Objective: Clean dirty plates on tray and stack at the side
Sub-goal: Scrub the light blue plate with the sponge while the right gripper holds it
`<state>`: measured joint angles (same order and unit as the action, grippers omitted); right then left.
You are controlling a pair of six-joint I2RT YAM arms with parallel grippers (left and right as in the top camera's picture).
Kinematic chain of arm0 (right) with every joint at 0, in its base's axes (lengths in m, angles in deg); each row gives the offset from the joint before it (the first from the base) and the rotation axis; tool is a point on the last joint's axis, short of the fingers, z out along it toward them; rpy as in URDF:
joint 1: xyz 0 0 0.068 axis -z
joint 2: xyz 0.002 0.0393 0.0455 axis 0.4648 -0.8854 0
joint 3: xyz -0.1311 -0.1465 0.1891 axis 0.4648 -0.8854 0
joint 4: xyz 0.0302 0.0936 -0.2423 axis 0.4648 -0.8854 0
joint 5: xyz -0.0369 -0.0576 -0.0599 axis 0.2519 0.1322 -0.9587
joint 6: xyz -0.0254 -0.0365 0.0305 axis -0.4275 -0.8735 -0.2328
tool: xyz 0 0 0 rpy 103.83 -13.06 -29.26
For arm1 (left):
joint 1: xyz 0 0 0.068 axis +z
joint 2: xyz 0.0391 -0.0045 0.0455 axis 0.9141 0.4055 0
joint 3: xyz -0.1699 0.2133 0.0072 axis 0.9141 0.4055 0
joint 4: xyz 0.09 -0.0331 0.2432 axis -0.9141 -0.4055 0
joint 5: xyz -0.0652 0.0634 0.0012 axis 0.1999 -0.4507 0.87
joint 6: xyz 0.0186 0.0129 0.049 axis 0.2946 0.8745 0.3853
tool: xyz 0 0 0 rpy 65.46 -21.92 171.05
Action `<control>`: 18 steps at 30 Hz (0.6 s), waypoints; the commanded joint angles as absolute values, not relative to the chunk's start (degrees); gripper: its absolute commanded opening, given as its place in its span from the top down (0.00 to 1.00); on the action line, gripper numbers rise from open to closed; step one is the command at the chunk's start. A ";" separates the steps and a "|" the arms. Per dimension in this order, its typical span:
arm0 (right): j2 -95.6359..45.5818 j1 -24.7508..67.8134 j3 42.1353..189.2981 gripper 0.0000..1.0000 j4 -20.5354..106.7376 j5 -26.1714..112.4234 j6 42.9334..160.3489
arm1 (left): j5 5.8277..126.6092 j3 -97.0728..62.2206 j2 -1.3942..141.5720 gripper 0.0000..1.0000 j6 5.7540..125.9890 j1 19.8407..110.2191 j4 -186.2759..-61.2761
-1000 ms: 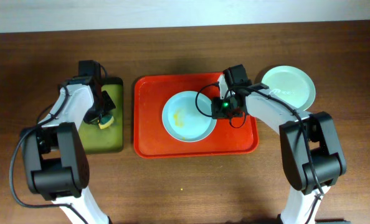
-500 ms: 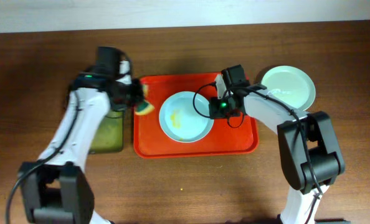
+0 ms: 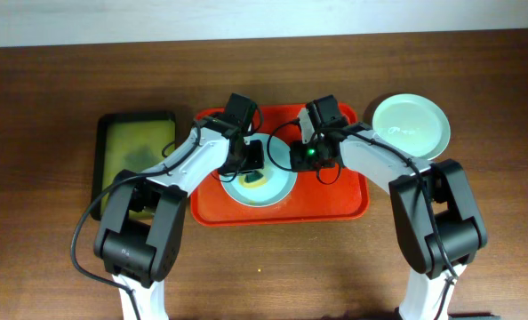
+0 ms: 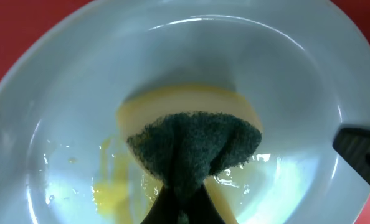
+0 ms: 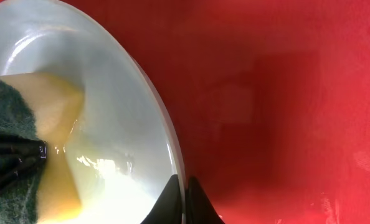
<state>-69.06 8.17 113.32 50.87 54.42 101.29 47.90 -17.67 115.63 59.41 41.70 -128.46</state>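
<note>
A pale blue plate (image 3: pixel 277 187) with yellow smears (image 4: pixel 110 190) lies on the red tray (image 3: pixel 344 200). My left gripper (image 3: pixel 252 163) is shut on a yellow-and-green sponge (image 4: pixel 191 140) and presses it into the plate's (image 4: pixel 284 81) middle. My right gripper (image 3: pixel 301 156) is shut on the plate's right rim (image 5: pixel 172 155), one finger inside and one outside (image 5: pixel 184 202). The sponge also shows in the right wrist view (image 5: pixel 45 118). A pale mint green plate (image 3: pixel 411 124) lies on the table to the right of the tray.
A black tray with a yellow-green inside (image 3: pixel 138 160) stands left of the red tray. The red tray floor (image 5: pixel 284 112) lies bare to the right of the plate. The wooden table (image 3: pixel 264 267) runs all round.
My left arm has carried the sponge from the black tray rightwards into the blue plate. The right gripper has stayed on the plate's rim, and the plate has shifted slightly left.
</note>
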 commanded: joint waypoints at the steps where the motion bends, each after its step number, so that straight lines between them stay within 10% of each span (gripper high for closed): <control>1: -69.63 7.82 114.15 0.96 51.24 55.49 101.71 | 35.66 -17.23 118.12 1.00 61.25 41.22 -129.29; 10: -69.65 7.84 114.15 0.96 51.31 55.46 101.71 | 10.90 -20.01 116.85 1.00 61.12 42.51 -136.40; 18: -69.65 7.84 114.15 0.96 51.99 55.49 101.73 | 49.21 -22.39 113.84 1.00 60.83 42.44 -133.25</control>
